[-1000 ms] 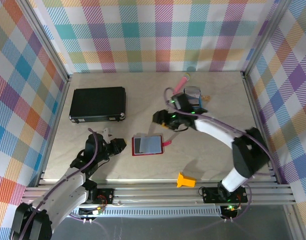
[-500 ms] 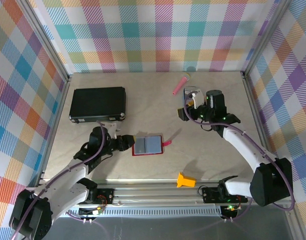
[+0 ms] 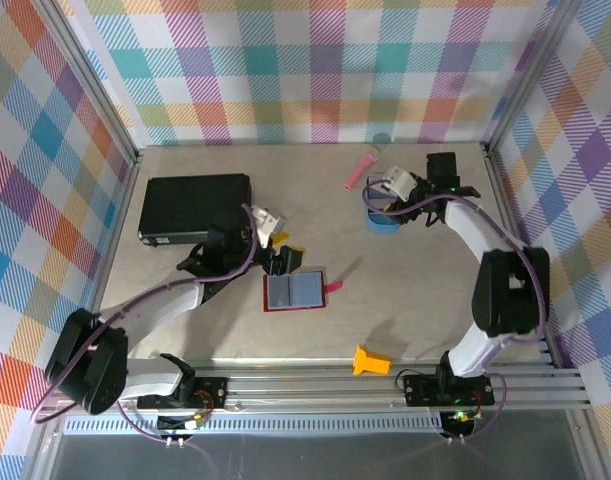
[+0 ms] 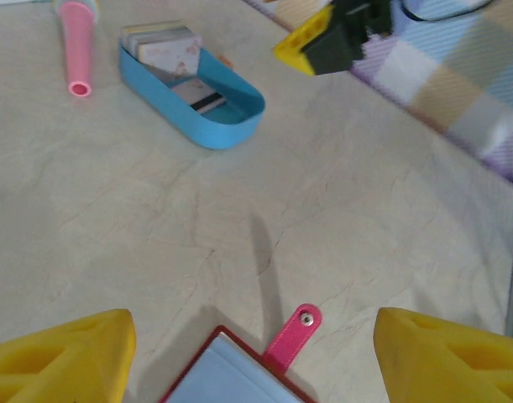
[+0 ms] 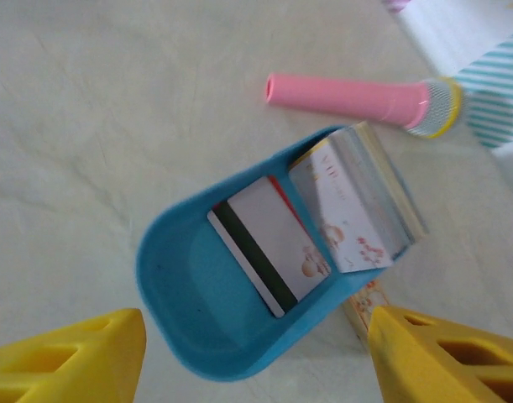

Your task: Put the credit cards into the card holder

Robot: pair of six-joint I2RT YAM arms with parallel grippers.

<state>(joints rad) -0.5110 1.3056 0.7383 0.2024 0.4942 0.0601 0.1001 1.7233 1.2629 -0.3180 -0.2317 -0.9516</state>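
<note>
Your right gripper [image 5: 256, 344] is gaping wide over cards [image 5: 323, 222] in a tray [image 5: 176, 285], their print blurring unreadably. Your left gripper [image 4: 252, 353] is gaping wide near the wallet [image 4: 231, 378], partly cropped.

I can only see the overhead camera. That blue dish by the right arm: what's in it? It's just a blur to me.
Observer: The right wrist camera looks straight into the blue tray. A stack of credit cards stands at one end and rises above the rim. A white card with a black stripe lies next to it inside.
Operator: Has the arm grabbed one?
Observer: No. The right jaws stand wide open over the tray, with nothing between them.
Operator: And the pink bit sticking out of the red wallet?
Observer: That's the card holder's closing tab. In the left wrist camera it sticks up off the table, with a round metal snap at its end.
</note>
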